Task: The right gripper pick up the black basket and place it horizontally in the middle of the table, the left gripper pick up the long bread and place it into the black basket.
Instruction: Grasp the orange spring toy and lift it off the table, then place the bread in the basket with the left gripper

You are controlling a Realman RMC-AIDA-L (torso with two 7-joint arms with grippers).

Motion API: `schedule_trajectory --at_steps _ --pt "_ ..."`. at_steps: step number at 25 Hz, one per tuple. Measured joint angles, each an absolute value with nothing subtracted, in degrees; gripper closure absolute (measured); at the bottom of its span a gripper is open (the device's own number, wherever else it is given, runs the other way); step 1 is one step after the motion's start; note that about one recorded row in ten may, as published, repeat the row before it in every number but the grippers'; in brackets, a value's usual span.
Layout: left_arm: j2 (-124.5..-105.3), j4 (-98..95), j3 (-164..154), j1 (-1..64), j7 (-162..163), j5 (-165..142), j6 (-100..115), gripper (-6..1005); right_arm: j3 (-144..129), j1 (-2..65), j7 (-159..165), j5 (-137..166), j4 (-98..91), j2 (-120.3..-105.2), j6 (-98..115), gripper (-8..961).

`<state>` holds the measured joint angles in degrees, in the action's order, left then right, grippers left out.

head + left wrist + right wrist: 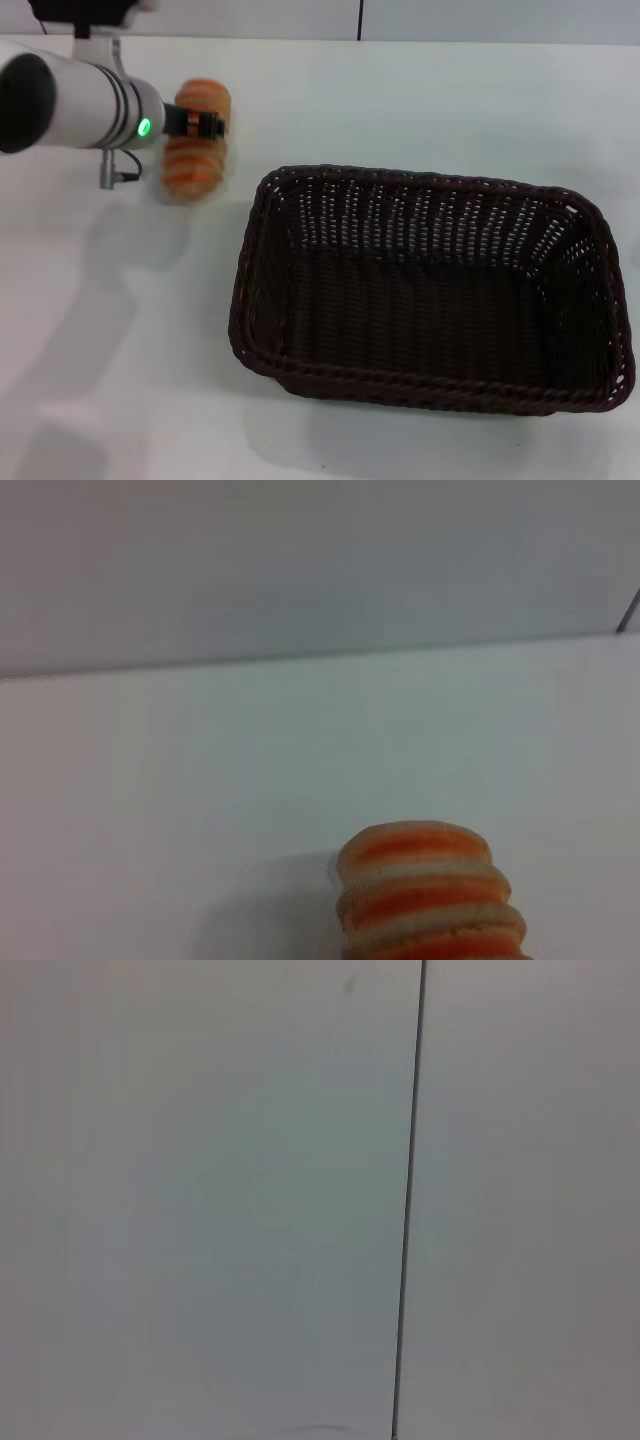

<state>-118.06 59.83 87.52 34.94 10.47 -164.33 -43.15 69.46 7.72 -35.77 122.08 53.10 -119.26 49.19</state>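
The long bread (193,150), a tan loaf with orange cross stripes, is at the far left of the white table (120,350). My left gripper (198,124) reaches in from the left on its white arm with a green light, and its black jaws are closing across the middle of the loaf. The left wrist view shows the striped end of the bread (430,895) close up. The black basket (430,385) lies lengthwise in the middle and right of the table, open side up and empty, to the right of the bread and nearer me. My right gripper is out of view.
A grey wall with a dark vertical seam (360,18) runs behind the table's far edge. The right wrist view shows only a pale surface with a dark line (408,1200). Bare tabletop lies between the bread and the basket.
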Motion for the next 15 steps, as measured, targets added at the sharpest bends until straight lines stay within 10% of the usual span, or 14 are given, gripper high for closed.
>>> schedule_trajectory --at_steps 15 --pt "-117.93 79.7 111.7 30.8 -24.2 -136.0 -67.3 589 70.7 8.4 -35.8 122.1 52.9 -119.19 49.1 259"
